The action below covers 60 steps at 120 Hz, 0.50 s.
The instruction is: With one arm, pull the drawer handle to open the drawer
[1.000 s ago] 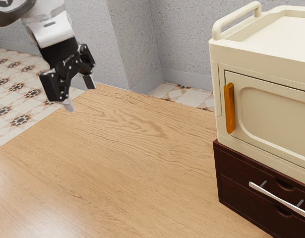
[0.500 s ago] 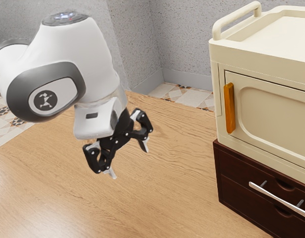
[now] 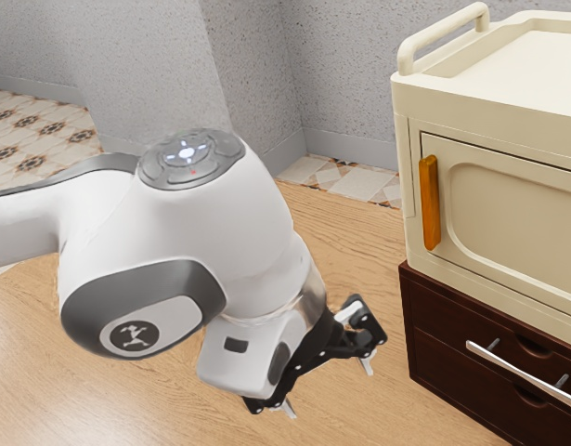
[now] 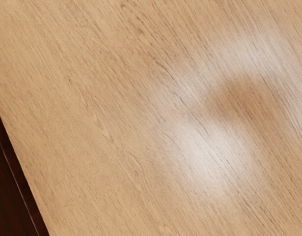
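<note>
Jaws spread wide, empty, near the closed dark-brown wooden drawer (image 3: 460,321); grasping and pulling its straight silver handle (image 3: 522,373) remain.

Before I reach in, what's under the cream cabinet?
The dark brown drawer unit, with a silver bar handle on its front, stands under the cream cabinet. The unit's top is covered by the cabinet; its inside is hidden.
</note>
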### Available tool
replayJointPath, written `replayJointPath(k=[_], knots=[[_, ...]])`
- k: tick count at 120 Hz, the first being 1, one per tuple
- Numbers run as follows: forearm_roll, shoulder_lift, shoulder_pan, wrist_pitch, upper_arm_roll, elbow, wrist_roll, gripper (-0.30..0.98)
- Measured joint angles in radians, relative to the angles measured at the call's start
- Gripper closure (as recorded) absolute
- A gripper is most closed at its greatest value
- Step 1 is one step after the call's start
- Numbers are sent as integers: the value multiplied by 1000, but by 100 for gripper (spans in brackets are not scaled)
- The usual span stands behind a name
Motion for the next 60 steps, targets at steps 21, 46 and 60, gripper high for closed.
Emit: replayJointPath(k=[21, 46, 60], knots=[[74, 22, -73, 93, 0, -3, -16, 0], [111, 57, -85, 197, 0, 7, -45, 0], [100, 94, -87, 242, -2, 33, -57, 0]])
